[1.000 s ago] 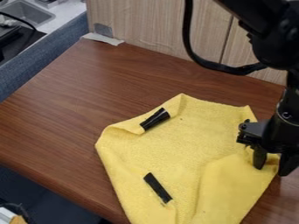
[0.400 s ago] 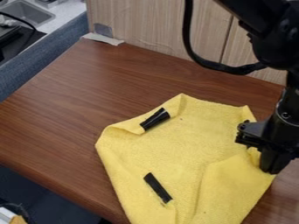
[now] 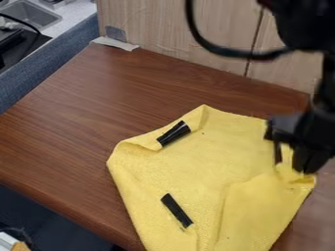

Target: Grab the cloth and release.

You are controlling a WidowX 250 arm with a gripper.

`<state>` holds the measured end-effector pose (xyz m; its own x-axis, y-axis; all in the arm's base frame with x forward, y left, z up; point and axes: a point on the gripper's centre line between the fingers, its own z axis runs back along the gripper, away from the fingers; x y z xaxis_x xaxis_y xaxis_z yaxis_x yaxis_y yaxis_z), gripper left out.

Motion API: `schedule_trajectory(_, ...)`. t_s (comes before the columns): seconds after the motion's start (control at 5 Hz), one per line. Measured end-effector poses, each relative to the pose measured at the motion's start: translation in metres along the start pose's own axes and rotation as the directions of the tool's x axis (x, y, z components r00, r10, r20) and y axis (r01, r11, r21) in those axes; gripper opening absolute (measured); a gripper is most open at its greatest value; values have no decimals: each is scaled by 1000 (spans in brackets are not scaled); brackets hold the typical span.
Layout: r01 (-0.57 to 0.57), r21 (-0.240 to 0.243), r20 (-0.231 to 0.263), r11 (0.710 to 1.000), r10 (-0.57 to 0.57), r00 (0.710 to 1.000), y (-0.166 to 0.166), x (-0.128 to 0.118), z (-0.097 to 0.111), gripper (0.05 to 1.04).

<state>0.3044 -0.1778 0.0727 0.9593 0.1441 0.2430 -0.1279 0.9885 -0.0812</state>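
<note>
Step in hand: looks like the grab, with the release not yet done. Gripper (image 3: pixel 307 170) is over the right side of the cloth (image 3: pixel 196 166), jaws together as far as I can judge, clamped on a small pinch of it; fabric peaks and bunches up right at the tips. The cloth is yellow and spread on the tabletop (image 3: pixel 85 112), towards the right part, running down to the near edge at the bottom of the view, well apart from the far left corner. Most of it rests on the wood, only the pinched bit is raised. Two black strips on it, upper one (image 3: pixel 173 133) near its top left fold, lower one (image 3: pixel 177 210) nearer the tabletop's near edge. Next move, my call: keep the pinch, maybe a small lift, then part the jaws and back off straight up so the fabric drops free. Risk: thin grip, could slip early or snag on opening. Containers: sink (image 3: pixel 29 13) beyond the tabletop's left edge, contents can't tell. Cloth isn't in a container, it's directly on the tabletop.
</note>
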Motion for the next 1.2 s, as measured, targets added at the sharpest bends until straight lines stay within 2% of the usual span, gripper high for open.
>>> schedule_trajectory(0.4,-128,-1,70,992,128,989,49,10,38,74)
schedule_trajectory(0.6,-208,20,85,978,206,975,83,9,54,222)
schedule_trajectory(0.8,-186,70,54,980,183,982,95,4,59,479)
schedule_trajectory(1.0,-203,56,28,978,202,979,105,5,62,788)
schedule_trajectory(1.2,-200,55,29,978,198,980,105,5,63,1002)
